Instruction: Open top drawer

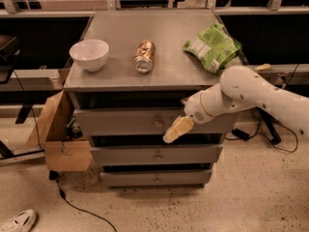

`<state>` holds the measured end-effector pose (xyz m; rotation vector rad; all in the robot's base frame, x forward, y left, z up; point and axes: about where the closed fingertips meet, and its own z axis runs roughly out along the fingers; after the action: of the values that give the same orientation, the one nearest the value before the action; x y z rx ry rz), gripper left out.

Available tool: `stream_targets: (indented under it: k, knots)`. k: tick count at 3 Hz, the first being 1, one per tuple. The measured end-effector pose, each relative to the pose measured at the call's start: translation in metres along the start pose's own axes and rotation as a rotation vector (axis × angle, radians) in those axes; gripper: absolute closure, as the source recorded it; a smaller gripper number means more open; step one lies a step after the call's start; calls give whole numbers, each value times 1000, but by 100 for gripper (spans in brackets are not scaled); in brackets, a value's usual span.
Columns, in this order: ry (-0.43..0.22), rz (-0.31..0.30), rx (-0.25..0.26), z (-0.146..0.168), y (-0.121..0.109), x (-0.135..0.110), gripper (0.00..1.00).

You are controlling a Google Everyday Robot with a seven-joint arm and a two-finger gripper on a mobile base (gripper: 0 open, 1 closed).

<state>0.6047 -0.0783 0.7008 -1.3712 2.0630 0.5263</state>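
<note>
The top drawer (125, 121) is the tallest grey front of the three, just under the cabinet top, with a small brass knob (157, 122) at its centre. It stands pulled out a little, with a dark gap above its front. My gripper (175, 130) hangs in front of this drawer, just right of and slightly below the knob, its pale yellow fingers (177, 128) pointing down and left. The white arm (251, 93) reaches in from the right.
On the cabinet top (159, 76) lie a white bowl (90, 54), a can on its side (144, 56) and a green chip bag (211, 46). Two shorter drawers (155, 155) sit below. A cardboard box (60, 134) stands at the cabinet's left; a cable and a shoe (17, 222) lie on the floor.
</note>
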Motion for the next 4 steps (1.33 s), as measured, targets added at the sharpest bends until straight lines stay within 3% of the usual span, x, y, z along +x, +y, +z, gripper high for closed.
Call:
stream_targets:
  k: [1,2,4]
  knots:
    - [14,22,16,10,-9,8,0]
    - [10,26,26,16,-13,13,19]
    - [10,26,26,6,-13,5,66]
